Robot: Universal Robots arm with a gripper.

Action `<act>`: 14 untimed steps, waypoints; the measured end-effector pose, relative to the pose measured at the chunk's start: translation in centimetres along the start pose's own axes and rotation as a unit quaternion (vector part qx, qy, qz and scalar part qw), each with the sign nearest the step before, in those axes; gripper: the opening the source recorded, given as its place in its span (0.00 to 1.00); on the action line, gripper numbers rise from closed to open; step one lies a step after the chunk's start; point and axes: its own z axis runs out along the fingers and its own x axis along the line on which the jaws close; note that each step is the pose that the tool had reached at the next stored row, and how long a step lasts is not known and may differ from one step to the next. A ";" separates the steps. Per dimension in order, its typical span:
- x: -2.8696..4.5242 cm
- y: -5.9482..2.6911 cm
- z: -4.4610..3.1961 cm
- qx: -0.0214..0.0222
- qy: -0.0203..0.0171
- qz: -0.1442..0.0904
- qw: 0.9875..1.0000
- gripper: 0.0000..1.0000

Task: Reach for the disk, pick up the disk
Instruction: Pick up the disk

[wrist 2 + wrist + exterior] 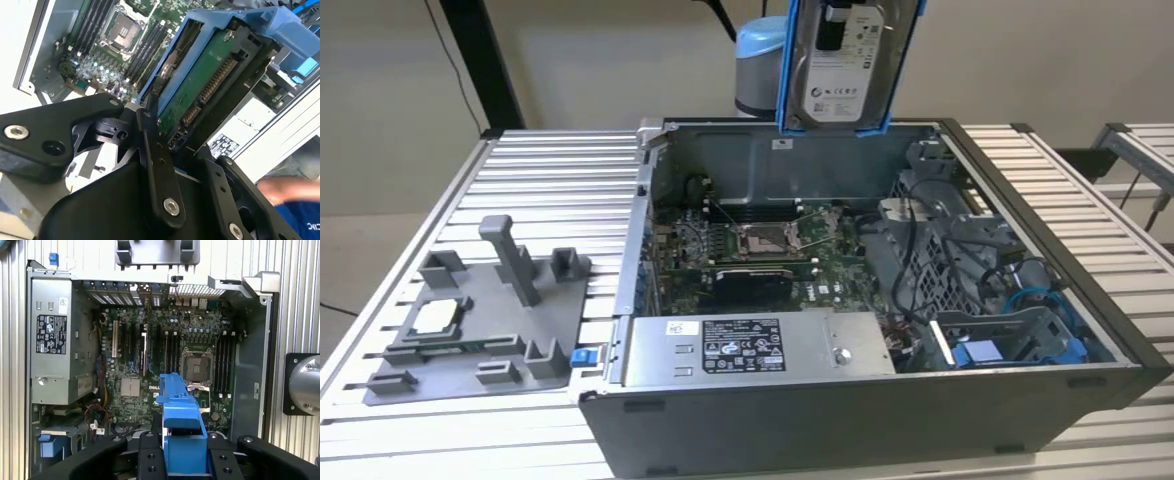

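In the exterior view, the disk (841, 70) hangs upright above the open computer case (854, 420). In the second wrist view, my gripper (165, 135) is clamped on it. In the first wrist view, its blue frame (182, 430) sits between my fingers (150, 455), above the motherboard (150, 355).

A ribbed aluminium desk (547, 160) carries an open computer case (854, 420) and, at the exterior view's left, a grey fixture tray (454, 375).

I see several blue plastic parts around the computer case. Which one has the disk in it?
The blue frame held up above the case's back wall, around the disk in the gripper. The blue pieces inside the case hold no drive.
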 end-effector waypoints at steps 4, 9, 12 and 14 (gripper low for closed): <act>0.00 -0.02 0.00 0.000 0.000 0.000 1.000 0.00; 0.18 -0.11 0.06 0.000 0.000 0.000 1.000 0.00; 0.99 -0.24 0.08 0.000 0.000 0.000 1.000 0.00; 1.59 -0.27 0.08 0.000 0.000 0.000 1.000 0.00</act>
